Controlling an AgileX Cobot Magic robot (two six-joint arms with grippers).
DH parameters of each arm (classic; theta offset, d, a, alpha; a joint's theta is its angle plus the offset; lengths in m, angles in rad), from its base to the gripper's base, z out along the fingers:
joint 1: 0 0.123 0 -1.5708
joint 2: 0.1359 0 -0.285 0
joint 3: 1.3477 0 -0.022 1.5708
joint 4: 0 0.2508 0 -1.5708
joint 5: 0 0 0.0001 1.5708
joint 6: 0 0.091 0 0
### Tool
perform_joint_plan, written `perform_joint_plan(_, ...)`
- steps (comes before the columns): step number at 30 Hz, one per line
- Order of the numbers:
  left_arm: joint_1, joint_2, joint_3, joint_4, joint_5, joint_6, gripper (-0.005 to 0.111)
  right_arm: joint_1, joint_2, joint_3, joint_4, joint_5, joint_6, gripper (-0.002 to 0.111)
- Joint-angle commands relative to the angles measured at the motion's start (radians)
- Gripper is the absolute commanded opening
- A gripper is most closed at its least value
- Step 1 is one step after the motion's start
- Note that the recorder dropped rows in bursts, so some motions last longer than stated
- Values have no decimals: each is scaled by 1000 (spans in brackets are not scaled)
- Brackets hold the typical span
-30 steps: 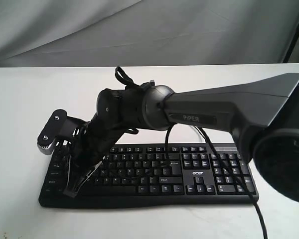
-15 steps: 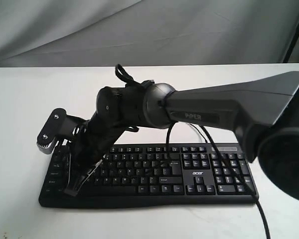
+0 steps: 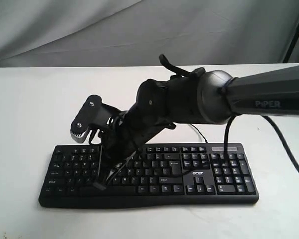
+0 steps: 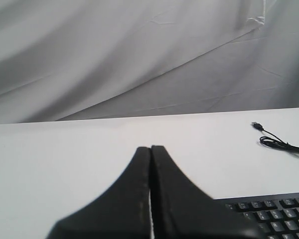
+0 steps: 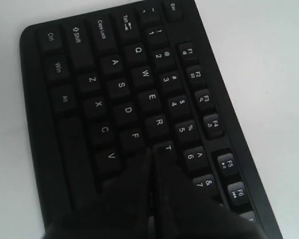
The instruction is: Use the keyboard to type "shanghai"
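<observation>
The black keyboard with its white "acer" logo lies along the front of the white table. My right arm reaches over it from the right. The right gripper is shut, with nothing held, and points down over the left-middle letter keys. In the right wrist view the right gripper has its tips between the F and T keys of the keyboard, hiding the keys beneath. Touch on a key is unclear. The left gripper is shut and empty above bare table, with a keyboard corner beside it.
The keyboard's thin USB cable lies loose on the table behind it, plug unconnected. A black arm cable hangs over the number pad side. A grey cloth backdrop closes the far side. A black stand rises at the back right.
The right arm has swung right along the keyboard, carrying the shut gripper from the far-left keys to the left-middle letter keys.
</observation>
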Motion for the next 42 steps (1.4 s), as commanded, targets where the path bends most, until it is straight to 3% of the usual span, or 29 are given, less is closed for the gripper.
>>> perform_joint_plan(1, -6, -2, 2, 0, -6, -3, 0, -3, -10, 24, 27, -40, -1, 0)
perform_joint_plan(42, -6, -2, 2, 0, -6, -3, 0, -13, 29, 22, 17, -40, -2, 0)
